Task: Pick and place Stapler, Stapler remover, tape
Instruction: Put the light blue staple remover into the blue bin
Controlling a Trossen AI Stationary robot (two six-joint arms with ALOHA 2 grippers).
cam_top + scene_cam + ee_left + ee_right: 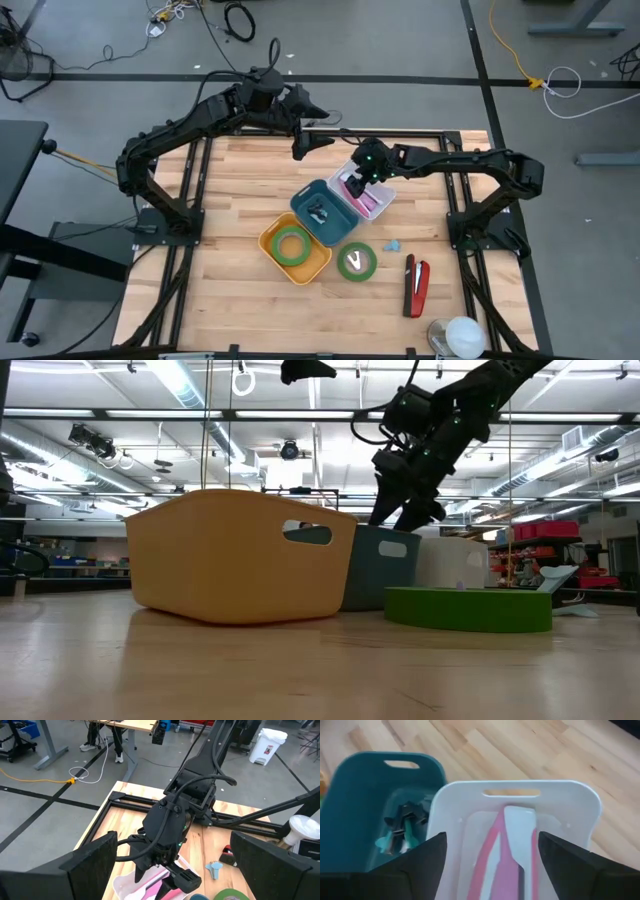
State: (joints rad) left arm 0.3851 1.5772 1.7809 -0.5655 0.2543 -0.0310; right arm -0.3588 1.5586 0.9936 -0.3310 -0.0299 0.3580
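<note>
Pink stapler (pixel 502 850): long, pink and white body, lying lengthwise inside the white bin (pixel 580 805); the right wrist view shows it along the bin floor, below the handle slot. In the high view it appears only as a pink patch (pixel 366 203) partly hidden by the arm.

Staple remover (pixel 402 825): dark jaws with teal parts, lying in the teal bin (pixel 350 785), which touches the white bin. In the high view it is a small dark shape (pixel 319 211) on the bin floor.

Tape, two rolls: a green roll (pixel 292 244) inside the yellow bin (pixel 268 238); a second green roll (pixel 356 261) flat on the table (pixel 230 300), just beside the yellow and teal bins. The low view shows this second roll as a low green band (pixel 468 608), and the yellow bin's wall hides the first.

Red and black stapler (pixel 416 286): on the table, well apart from the bins, near the front right. A small light-blue item (pixel 393 244) lies between it and the bins.

Right gripper (pixel 357 186): over the white bin, fingers spread wide on either side of the pink stapler in its own wrist view, holding nothing.

Left gripper (pixel 318 141): raised above the table's far edge, jaws wide apart, empty; its wrist view looks down on the right arm's wrist and the white bin (pixel 125 882).

A white round object (pixel 462 335) sits at the table's front right corner.
</note>
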